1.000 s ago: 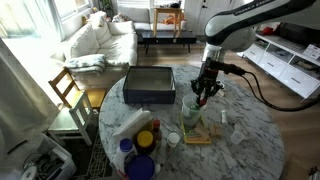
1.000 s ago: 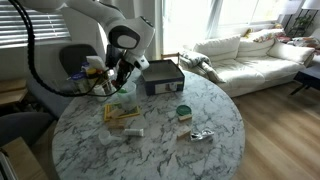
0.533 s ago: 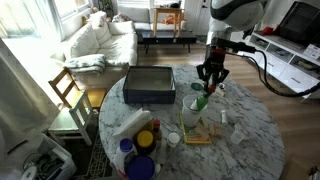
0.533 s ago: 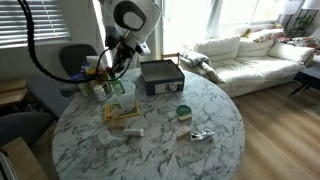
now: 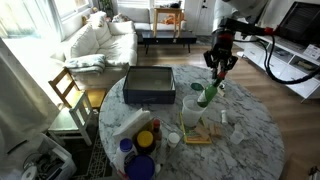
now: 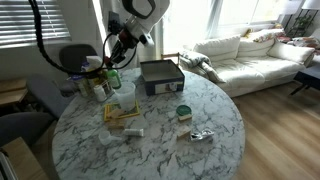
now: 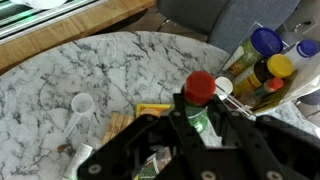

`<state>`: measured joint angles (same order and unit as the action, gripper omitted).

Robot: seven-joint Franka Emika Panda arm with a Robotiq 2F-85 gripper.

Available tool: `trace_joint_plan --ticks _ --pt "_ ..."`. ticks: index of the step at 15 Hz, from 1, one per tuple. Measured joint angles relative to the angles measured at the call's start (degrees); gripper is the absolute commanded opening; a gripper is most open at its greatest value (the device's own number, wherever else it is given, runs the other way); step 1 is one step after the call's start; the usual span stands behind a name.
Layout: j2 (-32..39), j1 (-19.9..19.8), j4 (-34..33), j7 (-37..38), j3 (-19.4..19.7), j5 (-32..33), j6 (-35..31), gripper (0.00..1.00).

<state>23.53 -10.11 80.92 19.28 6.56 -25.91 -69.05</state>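
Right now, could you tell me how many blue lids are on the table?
2. Both are in the cluster of containers at the table edge: one blue lid, a second blue lid beside it. More may be hidden.

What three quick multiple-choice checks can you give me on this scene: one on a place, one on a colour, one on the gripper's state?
1. Where does the dark box sit?
A. on the round table
B. on the sofa
C. on the floor

2. What colour is the cap of the bottle?
A. blue
B. red
C. yellow

3. How is the gripper?
A. open, away from everything
B. shut on the bottle
C. shut on a cup

Answers:
1 A: both exterior views show the box resting on the marble top.
2 B: the wrist view shows a red cap on the green bottle.
3 B: the fingers press against both sides of the bottle.
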Motion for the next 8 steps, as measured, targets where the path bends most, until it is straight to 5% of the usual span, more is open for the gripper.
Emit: trace_joint_plan --ticks 8 --pt "3.14 -4.76 -7.83 2.54 3.47 -1.68 6.18 0.07"
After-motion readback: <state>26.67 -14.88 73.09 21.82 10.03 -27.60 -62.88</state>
